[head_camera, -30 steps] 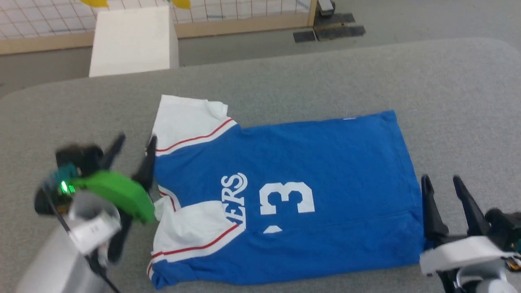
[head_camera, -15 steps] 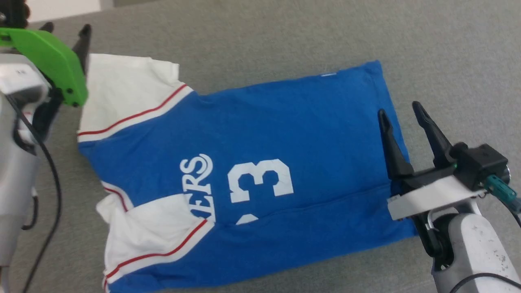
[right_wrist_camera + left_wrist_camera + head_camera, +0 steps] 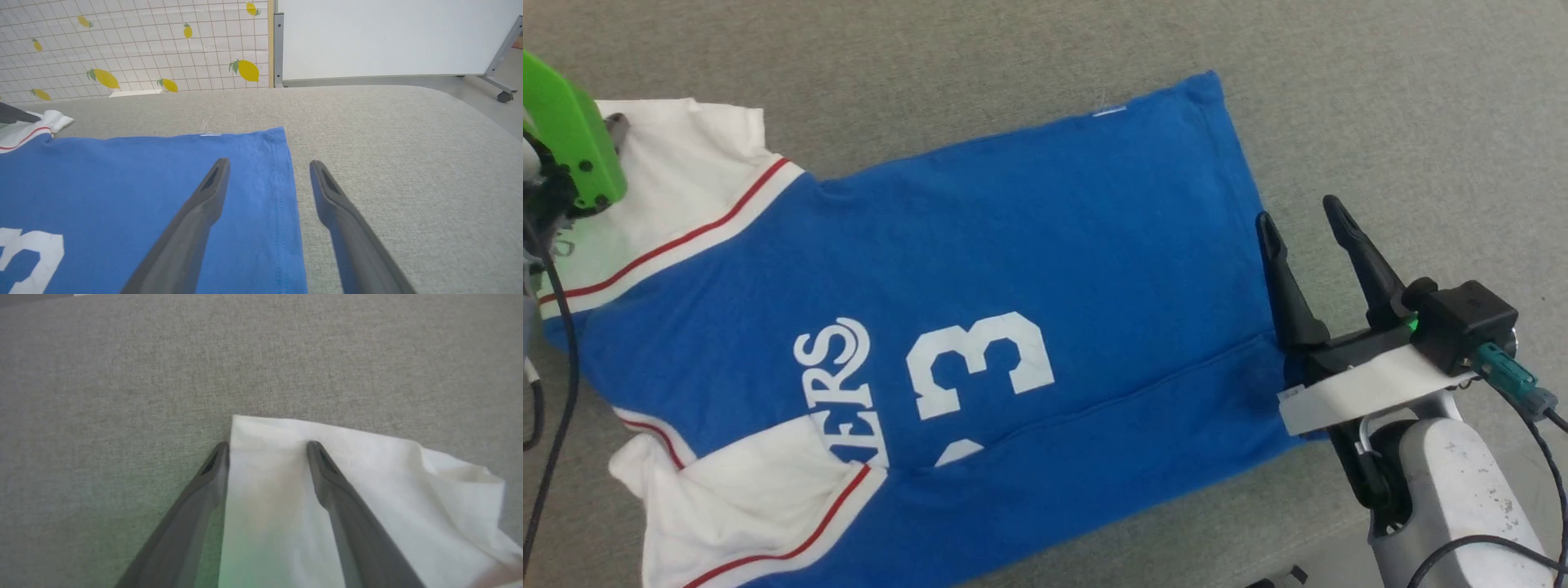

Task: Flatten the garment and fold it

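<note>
As the head camera has dipped in closer, both arms have moved to new spots on the garment point(image 3: 1029, 245).
The left gripper point(image 3: 267, 447) has gone from the neck side to the far sleeve point(image 3: 327, 477) corner, jaws spread, one finger over white cloth and one at its edge. The right gripper point(image 3: 1297, 210) has gone from the near corner further up the hem point(image 3: 286, 196), spread astride it and pinching nothing. The garment lies flat on the grey surface point(image 3: 1380, 98), sleeves left, hem right, near strip already turned in, so a far-side fold looks next. Can't tell if any tip touches cloth. The green cover point(image 3: 568, 139) hides the left fingers in the head view, the near sleeve point(image 3: 760, 506) covers the start of the lettering point(image 3: 837, 384), and the near-left corner is cut off.
</note>
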Tool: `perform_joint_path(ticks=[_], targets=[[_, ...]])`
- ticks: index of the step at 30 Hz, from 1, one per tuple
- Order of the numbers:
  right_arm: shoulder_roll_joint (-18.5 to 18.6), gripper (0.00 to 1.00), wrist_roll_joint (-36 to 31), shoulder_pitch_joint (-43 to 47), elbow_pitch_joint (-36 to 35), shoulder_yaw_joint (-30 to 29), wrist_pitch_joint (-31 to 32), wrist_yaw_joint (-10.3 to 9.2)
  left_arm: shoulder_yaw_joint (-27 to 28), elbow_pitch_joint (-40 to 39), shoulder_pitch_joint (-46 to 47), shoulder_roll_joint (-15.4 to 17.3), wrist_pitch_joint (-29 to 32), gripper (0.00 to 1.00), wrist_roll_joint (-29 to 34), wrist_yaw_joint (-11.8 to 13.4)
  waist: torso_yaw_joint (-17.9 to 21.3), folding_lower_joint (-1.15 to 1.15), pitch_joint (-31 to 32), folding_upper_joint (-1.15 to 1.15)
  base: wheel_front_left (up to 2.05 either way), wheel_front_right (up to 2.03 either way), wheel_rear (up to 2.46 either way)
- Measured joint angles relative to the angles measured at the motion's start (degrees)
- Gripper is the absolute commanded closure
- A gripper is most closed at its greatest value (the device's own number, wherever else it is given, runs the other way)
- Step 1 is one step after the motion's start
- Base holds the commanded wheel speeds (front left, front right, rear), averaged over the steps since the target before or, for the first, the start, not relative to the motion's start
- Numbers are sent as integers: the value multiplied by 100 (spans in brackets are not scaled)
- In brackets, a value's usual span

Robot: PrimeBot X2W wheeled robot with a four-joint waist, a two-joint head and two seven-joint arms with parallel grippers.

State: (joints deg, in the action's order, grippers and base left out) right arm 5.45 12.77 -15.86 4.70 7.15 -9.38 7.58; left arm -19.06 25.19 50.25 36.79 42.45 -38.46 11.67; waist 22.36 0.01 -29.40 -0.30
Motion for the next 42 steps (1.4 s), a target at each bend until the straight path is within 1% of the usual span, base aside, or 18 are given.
perform_joint_path(ticks=[2,3,4,5,10,11,14,17,21,24,29,36,37,38,39,40,41,42], targets=[[-15,0,2,0,11,29,-21,0,-18,-85,6,91,231,0,14,116,65,0,-27,0,0,0,0],[-16,0,7,0,13,33,-23,0,-22,-131,7,133,324,61,14,135,87,0,-34,0,0,0,0],[-20,0,19,0,15,37,-23,0,-29,-199,7,175,430,92,13,149,111,0,-41,0,0,0,0],[-26,0,36,0,15,36,-22,0,-33,-254,4,203,506,100,13,158,129,0,-47,0,0,0,0],[27,0,43,-304,22,26,65,0,-62,-495,-73,244,665,100,-23,158,158,0,-37,0,0,0,0],[226,0,68,-897,129,118,352,0,-77,-621,-115,301,695,100,-24,158,165,0,-36,0,0,0,0],[445,0,242,-1507,444,271,915,0,-81,-730,-118,302,733,100,-38,171,120,-1,-59,0,0,0,0],[538,0,594,-2170,965,533,1829,0,-92,-810,-117,300,730,100,-38,207,80,0,-122,0,0,0,0],[655,0,882,-2965,1685,858,2818,0,-94,-883,-114,289,688,100,-38,208,12,0,-189,0,0,0,0],[693,0,962,-3443,2268,991,3357,0,-110,-957,-87,291,694,100,-40,207,-42,-1,-247,0,0,0,0],[705,0,957,-4025,3008,1140,3922,0,-175,-1126,23,293,778,100,-40,198,-161,0,-368,0,0,0,0],[668,0,1002,-4539,3605,1285,4473,0,-242,-1282,188,265,806,100,-40,105,-351,-1,-550,0,0,0,0],[668,18,1028,-4608,3677,1283,4596,0,-245,-1288,204,256,806,100,-40,97,-376,-1,-568,0,0,0,0],[669,55,1050,-4679,3740,1284,4726,0,-241,-1293,206,248,804,100,-44,97,-397,-1,-582,0,0,0,0],[670,72,1053,-4733,3774,1296,4827,0,-237,-1295,207,240,788,100,-52,89,-411,-1,-591,0,0,0,0],[667,95,1058,-4785,3799,1299,4924,0,-227,-1295,207,225,769,100,-69,81,-428,-1,-597,0,0,0,0],[659,100,1067,-4813,3825,1294,4996,0,-223,-1289,204,220,732,100,-94,71,-440,-1,-592,0,0,0,0],[644,100,1081,-4818,3829,1298,5036,1,-223,-1277,199,214,710,100,-104,65,-447,-1,-580,0,0,0,0]])
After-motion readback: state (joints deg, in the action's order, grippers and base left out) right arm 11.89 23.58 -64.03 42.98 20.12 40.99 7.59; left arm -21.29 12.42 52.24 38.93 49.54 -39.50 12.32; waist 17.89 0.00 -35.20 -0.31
